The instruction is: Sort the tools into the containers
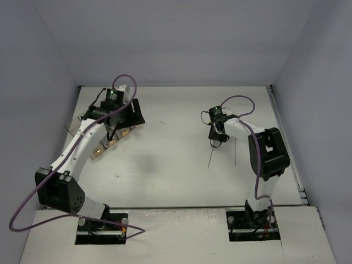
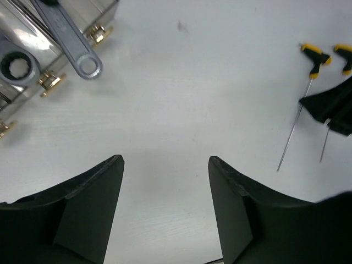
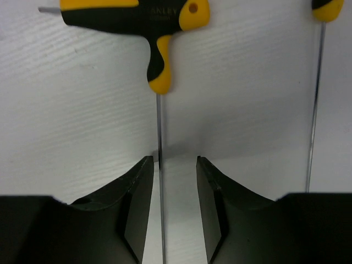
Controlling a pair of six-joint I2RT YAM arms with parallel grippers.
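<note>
The bins [image 1: 99,147] are sitting at about 10 o'clock on the table [image 1: 165,170], set at an angle, with the left arm stretching over them. In the left wrist view the left gripper [image 2: 165,160] is hovering over bare table, its fingers [image 2: 88,214] standing wide apart with nothing between them. At 11 o'clock in that view a grey wrench [image 2: 69,41] is lying in a bin, its ring end poking out past the bin's end and over the table. The ring end of a second wrench [image 2: 16,67] is showing just beside it at 10 o'clock. Whether that one is lying fully inside its bin cannot be told.

A T-handled hex key [image 3: 135,14] and a second key [image 3: 314,99] are lying side by side on the table at about 3 o'clock from its centre, well apart from the bins, with their shafts roughly parallel. The right gripper [image 3: 174,159] is hanging low over the hex key, which is the one nearer the table's centre. Its jaws are standing a little apart, straddling the thin shaft without clamping it. The yellow-and-black handle is lying at 12 o'clock, just beyond the fingertips. In the right wrist view the second key is lying at 2 o'clock, showing only its shaft and the tip of its yellow handle.
</note>
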